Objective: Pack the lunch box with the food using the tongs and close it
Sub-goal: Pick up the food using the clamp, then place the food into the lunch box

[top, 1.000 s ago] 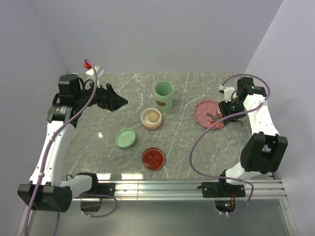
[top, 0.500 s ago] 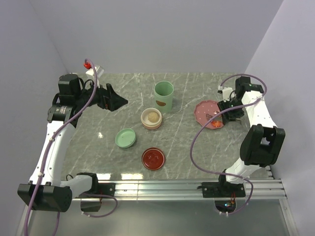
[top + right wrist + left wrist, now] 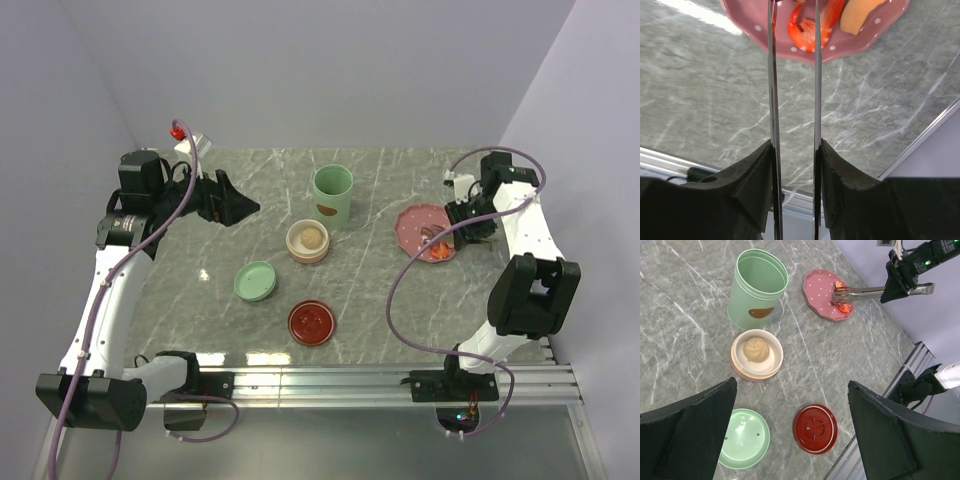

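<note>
My right gripper (image 3: 795,150) is shut on the silver tongs (image 3: 816,75), one finger pressing each arm. The tong tips reach over the pink plate (image 3: 790,47) and straddle a red piece of food (image 3: 805,27). An orange piece (image 3: 860,15) lies beside it. From above, the tongs (image 3: 440,238) point left from my right gripper (image 3: 468,226) onto the plate (image 3: 412,225). The lunch box stands apart in pieces: a green cylinder (image 3: 332,195), a beige tier holding a dumpling (image 3: 308,240), a green lid (image 3: 255,281) and a red lid (image 3: 311,322). My left gripper (image 3: 235,205) hangs open and empty at the far left.
The left wrist view looks down on the green cylinder (image 3: 757,287), the tier (image 3: 756,354), both lids (image 3: 743,438) (image 3: 815,428) and the plate (image 3: 822,290). A metal rail (image 3: 380,375) runs along the table's near edge. Walls stand close on both sides.
My right wrist has hardly moved, with the tongs staying over the plate and their arms closer together. The left arm has not moved.
</note>
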Controlling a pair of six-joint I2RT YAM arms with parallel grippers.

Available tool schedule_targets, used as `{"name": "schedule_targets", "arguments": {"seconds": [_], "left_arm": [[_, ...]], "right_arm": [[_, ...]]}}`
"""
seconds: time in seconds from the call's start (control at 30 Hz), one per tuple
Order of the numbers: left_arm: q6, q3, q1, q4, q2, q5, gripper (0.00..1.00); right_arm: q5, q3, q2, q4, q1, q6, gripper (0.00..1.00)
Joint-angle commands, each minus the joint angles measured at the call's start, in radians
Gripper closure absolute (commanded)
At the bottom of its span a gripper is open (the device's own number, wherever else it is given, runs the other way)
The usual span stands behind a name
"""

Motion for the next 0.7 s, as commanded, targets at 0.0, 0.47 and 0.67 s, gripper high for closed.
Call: {"name": "schedule_targets", "arguments": {"seconds": [0.0, 0.47, 0.67], "left_arm": [[0.001, 0.019, 0.004, 0.037, -0.001, 0.001, 0.01], [0.036, 0.023, 0.004, 0.015, 0.007, 0.016, 0.01], [0.041, 0.025, 0.004, 0.009, 0.005, 0.015, 0.01]], "right_arm": [[-0.069, 0.112, -0.048, -0.049, -0.006, 0.018, 0.56], [-0.265, 0.511, 0.003, -0.057, 0.242, 0.221, 0.57], [-0.246, 0.574, 0.058, 0.012, 0.356, 0.291, 0.57]]}}
